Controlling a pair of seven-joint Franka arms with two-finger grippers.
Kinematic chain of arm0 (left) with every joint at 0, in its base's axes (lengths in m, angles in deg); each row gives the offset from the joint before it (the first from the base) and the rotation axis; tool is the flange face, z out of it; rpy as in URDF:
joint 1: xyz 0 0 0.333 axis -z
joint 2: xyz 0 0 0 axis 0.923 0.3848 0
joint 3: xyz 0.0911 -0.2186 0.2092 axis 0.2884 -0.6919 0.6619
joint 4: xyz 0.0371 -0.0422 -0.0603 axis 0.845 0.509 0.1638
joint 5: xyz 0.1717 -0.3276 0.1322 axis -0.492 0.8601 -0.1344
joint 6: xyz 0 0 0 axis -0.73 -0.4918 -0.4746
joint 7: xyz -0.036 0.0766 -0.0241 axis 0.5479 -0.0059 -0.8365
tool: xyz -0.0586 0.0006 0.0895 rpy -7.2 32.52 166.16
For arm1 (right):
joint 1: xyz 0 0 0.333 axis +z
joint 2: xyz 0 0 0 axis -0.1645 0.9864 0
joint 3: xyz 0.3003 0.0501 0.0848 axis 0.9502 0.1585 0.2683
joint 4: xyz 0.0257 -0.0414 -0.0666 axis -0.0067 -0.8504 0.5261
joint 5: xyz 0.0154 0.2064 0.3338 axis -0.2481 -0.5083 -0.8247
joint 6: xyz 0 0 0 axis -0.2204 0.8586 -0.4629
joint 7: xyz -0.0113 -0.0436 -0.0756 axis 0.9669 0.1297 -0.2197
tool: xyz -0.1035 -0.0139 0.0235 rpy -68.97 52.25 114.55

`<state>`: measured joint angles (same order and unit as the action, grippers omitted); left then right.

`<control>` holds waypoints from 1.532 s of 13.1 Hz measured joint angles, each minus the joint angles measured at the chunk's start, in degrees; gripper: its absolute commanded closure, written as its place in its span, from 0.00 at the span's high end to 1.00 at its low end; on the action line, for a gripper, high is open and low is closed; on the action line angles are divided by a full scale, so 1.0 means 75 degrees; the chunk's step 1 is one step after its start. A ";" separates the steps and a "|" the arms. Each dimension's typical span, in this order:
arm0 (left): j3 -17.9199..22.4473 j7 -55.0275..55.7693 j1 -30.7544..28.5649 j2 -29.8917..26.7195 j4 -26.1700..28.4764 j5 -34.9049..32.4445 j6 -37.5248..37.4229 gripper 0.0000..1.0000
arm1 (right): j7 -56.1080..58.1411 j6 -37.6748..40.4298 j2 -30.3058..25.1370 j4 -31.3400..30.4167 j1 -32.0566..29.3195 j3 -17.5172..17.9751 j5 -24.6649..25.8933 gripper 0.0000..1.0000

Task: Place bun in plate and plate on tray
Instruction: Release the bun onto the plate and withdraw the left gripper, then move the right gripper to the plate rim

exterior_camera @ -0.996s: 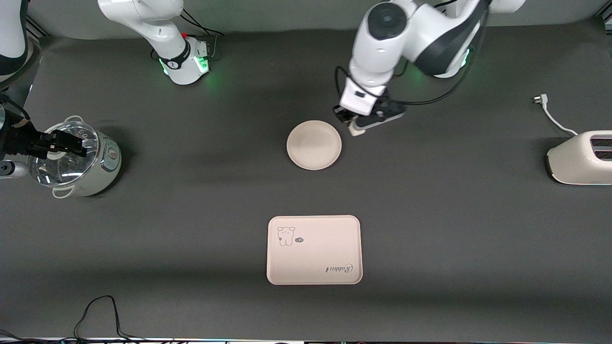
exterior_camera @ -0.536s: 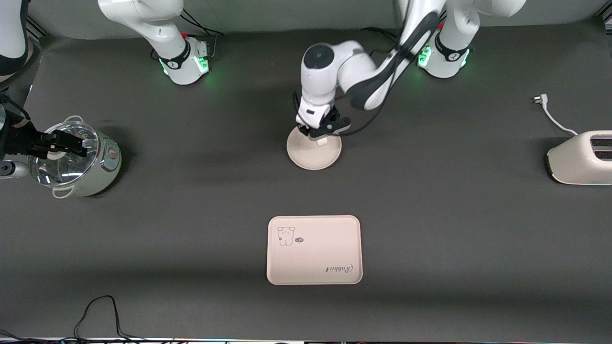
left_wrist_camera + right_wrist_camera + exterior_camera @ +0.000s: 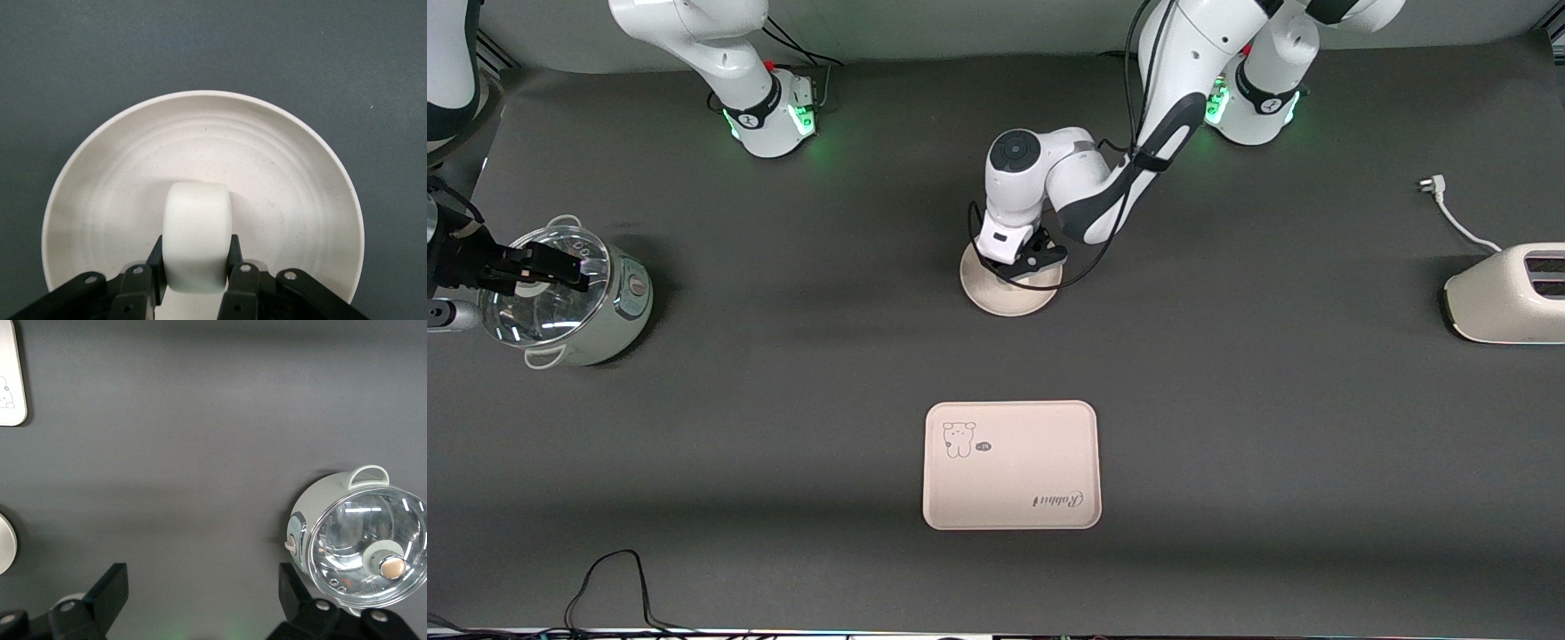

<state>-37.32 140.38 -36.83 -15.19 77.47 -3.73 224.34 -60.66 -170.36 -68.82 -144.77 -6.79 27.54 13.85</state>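
My left gripper (image 3: 1016, 264) is shut on the bun (image 3: 197, 233), a small white rounded lump, and holds it low over the middle of the round cream plate (image 3: 1009, 302). In the left wrist view the black fingers (image 3: 157, 261) clamp the bun on both sides, with the plate (image 3: 280, 167) spread beneath it. I cannot tell whether the bun touches the plate. The rectangular tray (image 3: 1014, 444) with the bear drawing lies nearer to the front camera than the plate. My right gripper (image 3: 543, 267) waits open and empty over the pot; its wrist view (image 3: 200, 587) shows its jaws wide apart.
A pale green pot with a glass lid (image 3: 596, 311) stands at the right arm's end of the table. A white toaster (image 3: 1507, 293) with a loose plug (image 3: 1434, 186) stands at the left arm's end. A black cable (image 3: 605, 578) lies at the near edge.
My left gripper has moved with the bun from beside the plate to over its middle and has come down lower. The right arm has not moved.
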 measured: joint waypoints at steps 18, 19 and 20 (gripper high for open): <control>-0.0013 -0.2355 -0.3188 -0.1777 -0.0945 0.1140 -0.2511 1.00 | -0.0644 0.0019 -0.0254 -0.0443 0.0671 0.0041 -0.0273 1.00; -0.0009 -0.3234 -0.3500 -0.1848 -0.1408 0.1636 -0.3444 1.00 | -0.0845 0.0019 -0.0326 -0.0529 0.0832 0.0046 -0.0390 1.00; -0.0003 -0.4108 -0.3851 -0.1911 -0.1921 0.1997 -0.4410 1.00 | -0.1078 0.0018 -0.0398 -0.0596 0.1061 0.0052 -0.0452 1.00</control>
<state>-37.34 109.57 -65.72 -29.52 63.06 11.26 191.27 -68.74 -170.23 -71.81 -149.24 1.17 27.93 10.46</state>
